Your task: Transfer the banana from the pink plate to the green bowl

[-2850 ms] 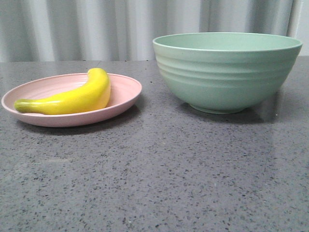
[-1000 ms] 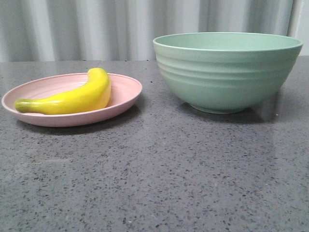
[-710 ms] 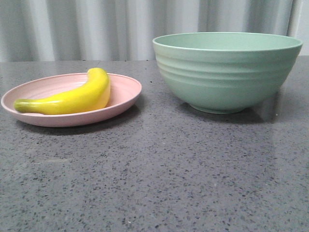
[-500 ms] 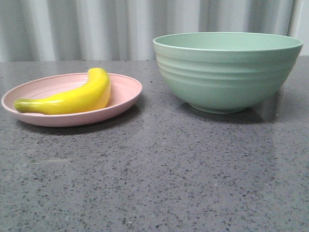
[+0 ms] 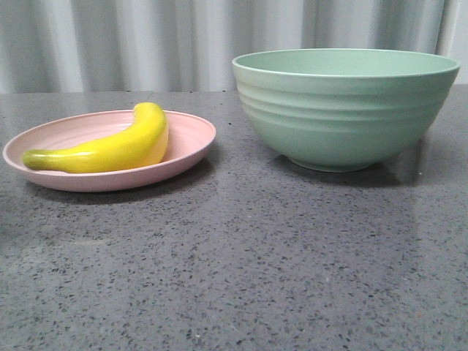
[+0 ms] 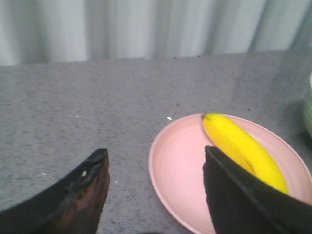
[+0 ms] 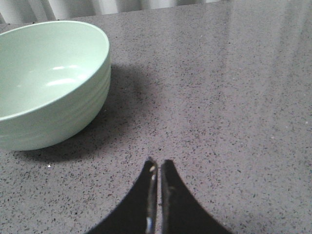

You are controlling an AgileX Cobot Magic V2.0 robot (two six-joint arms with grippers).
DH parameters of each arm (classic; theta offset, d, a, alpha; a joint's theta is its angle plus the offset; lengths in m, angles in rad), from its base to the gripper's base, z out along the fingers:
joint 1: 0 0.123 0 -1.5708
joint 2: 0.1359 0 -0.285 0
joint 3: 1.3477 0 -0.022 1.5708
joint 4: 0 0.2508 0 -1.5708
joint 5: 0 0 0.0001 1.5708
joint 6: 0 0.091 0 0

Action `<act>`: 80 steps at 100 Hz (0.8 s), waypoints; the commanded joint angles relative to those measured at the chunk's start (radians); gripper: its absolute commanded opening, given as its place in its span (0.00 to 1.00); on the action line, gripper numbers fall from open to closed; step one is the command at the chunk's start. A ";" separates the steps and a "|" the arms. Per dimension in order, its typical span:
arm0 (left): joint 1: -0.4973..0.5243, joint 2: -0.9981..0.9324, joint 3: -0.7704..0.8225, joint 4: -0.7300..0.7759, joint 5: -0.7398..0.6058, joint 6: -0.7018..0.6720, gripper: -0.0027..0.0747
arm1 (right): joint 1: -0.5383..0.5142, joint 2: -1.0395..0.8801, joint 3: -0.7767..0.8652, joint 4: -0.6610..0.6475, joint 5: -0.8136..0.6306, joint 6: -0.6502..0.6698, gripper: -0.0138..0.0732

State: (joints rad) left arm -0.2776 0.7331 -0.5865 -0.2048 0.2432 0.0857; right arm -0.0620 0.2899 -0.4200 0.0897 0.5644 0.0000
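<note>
The yellow banana [image 5: 110,146] lies on the pink plate [image 5: 186,139] at the left of the grey table; the green bowl [image 5: 344,110] stands empty at the right. In the left wrist view my left gripper [image 6: 155,155] is open and empty, above the near edge of the pink plate [image 6: 180,165], one finger over the table and the other in front of the banana [image 6: 239,146]. In the right wrist view my right gripper [image 7: 157,163] is shut and empty over bare table beside the green bowl [image 7: 48,83]. Only the tip of my left gripper shows in the front view.
A pale curtain [image 5: 146,44] hangs behind the speckled grey table [image 5: 241,263]. Nothing else stands on it.
</note>
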 commanded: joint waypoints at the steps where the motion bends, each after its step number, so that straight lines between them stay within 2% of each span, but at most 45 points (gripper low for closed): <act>1: -0.077 0.078 -0.076 -0.004 -0.029 0.000 0.52 | -0.001 0.018 -0.026 -0.005 -0.073 -0.012 0.07; 15: -0.194 0.210 -0.166 -0.004 0.023 0.000 0.52 | -0.001 0.018 -0.010 -0.005 -0.083 -0.012 0.07; 29: -0.267 0.325 -0.261 -0.004 0.087 0.000 0.53 | -0.001 0.018 0.003 -0.005 -0.096 -0.012 0.07; 49: -0.278 0.477 -0.398 -0.099 0.243 0.000 0.53 | -0.001 0.018 0.003 -0.005 -0.099 -0.012 0.07; 80: -0.278 0.662 -0.531 -0.112 0.378 0.000 0.53 | -0.001 0.018 0.003 -0.005 -0.100 -0.012 0.07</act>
State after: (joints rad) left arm -0.5484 1.3881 -1.0657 -0.2946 0.6306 0.0871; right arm -0.0620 0.2899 -0.3921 0.0897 0.5466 0.0000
